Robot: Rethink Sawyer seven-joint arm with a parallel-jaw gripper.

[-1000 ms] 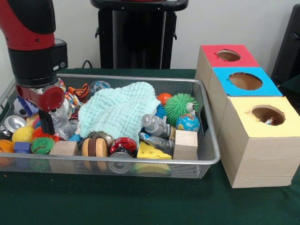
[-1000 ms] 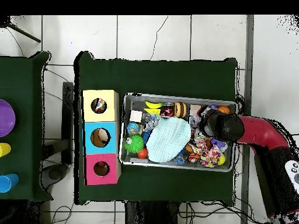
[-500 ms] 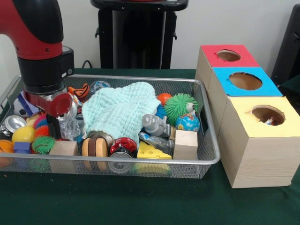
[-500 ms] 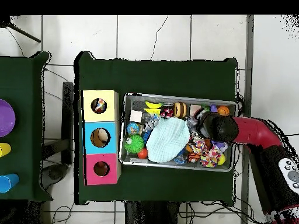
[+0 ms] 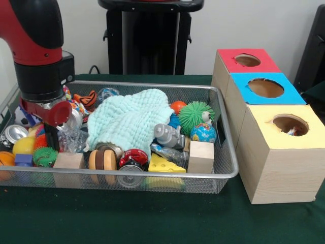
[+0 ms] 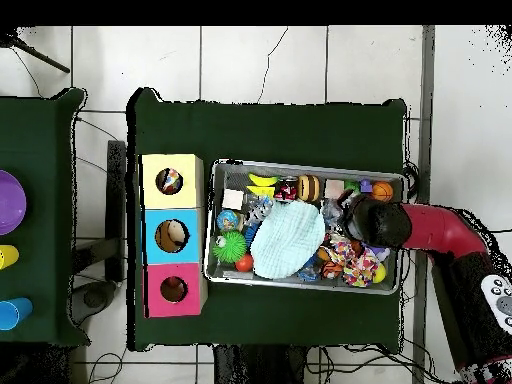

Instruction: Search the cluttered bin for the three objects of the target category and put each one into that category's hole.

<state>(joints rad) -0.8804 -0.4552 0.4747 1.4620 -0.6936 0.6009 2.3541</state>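
**Hanging over the clutter: gripper at one end of the bin**

Item: gripper (image 5: 51, 138), on a red and black arm (image 5: 38, 46), lowered among the toys at the end of the wire bin (image 5: 152, 176) farthest from the boxes. Tip sunk in the clutter; open or closed, cannot tell. Nothing seen lifted.

Touching or just beside the gripper: crumpled clear plastic (image 5: 71, 138) on the side toward the boxes; small green spiky ball (image 5: 44, 156) directly below in the front view; wooden block (image 5: 69, 160) below and toward the boxes.

Near, on the side away from the boxes: yellow ball (image 5: 24, 146), blue block (image 5: 23, 159), silver can (image 5: 14, 133).

Farther off, toward the boxes: pale green knitted cloth (image 5: 129, 119) heaped over the bin's middle; beyond it a large green spiky ball (image 5: 195, 116), globe ball (image 5: 203, 132), wooden cube (image 5: 201, 156) and yellow cheese wedge (image 5: 161, 164).

Well apart from the gripper, outside the bin's opposite end: three boxes in a row, each with a round hole on top: yellow box (image 5: 282, 152), blue box (image 5: 241, 81), red box (image 5: 226, 58). Something small and colourful visible inside the yellow box's hole.
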